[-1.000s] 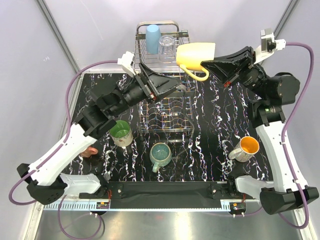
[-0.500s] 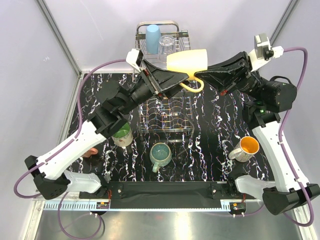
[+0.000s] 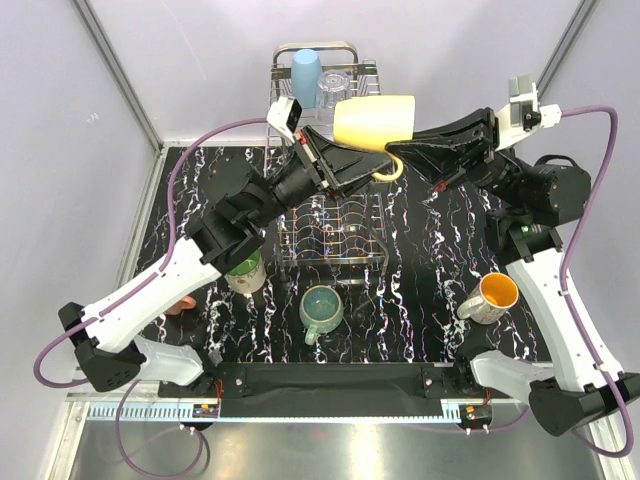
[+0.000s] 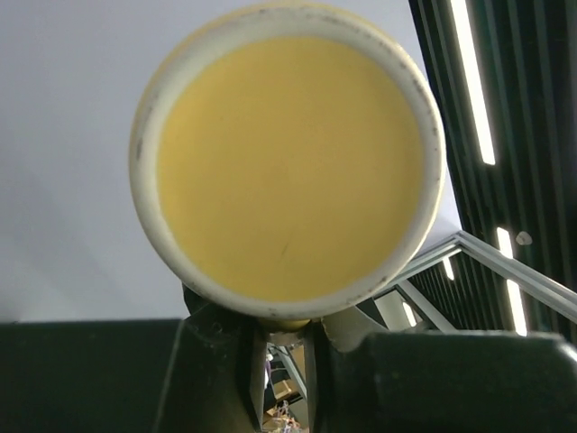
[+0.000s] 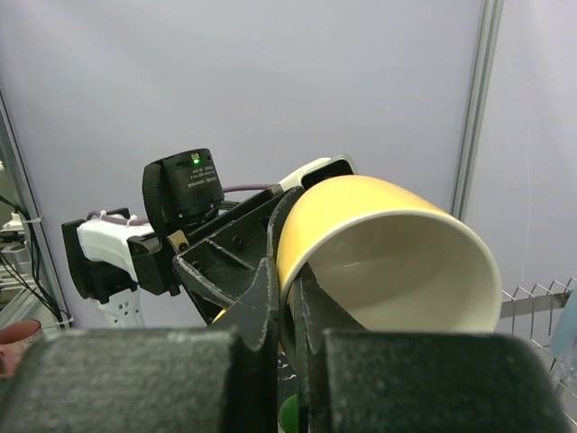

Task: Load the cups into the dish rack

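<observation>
Closed left tool (image 4: 285,359) onto yellow mug (image 3: 375,121) handle, with right tool (image 5: 287,305) pinching its rim. Risk of drop onto dish rack (image 3: 335,230) from mistimed release.

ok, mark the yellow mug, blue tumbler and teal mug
yellow mug (image 3: 372,120), top view, on its outer side wall
blue tumbler (image 3: 306,72), top view, on its body
teal mug (image 3: 322,306), top view, on its inside

Both arms reach inward, tips almost meeting. The right gripper (image 3: 396,151) pinches the rim of the yellow mug (image 3: 372,121); the left gripper (image 3: 373,168) clamps its handle.
</observation>
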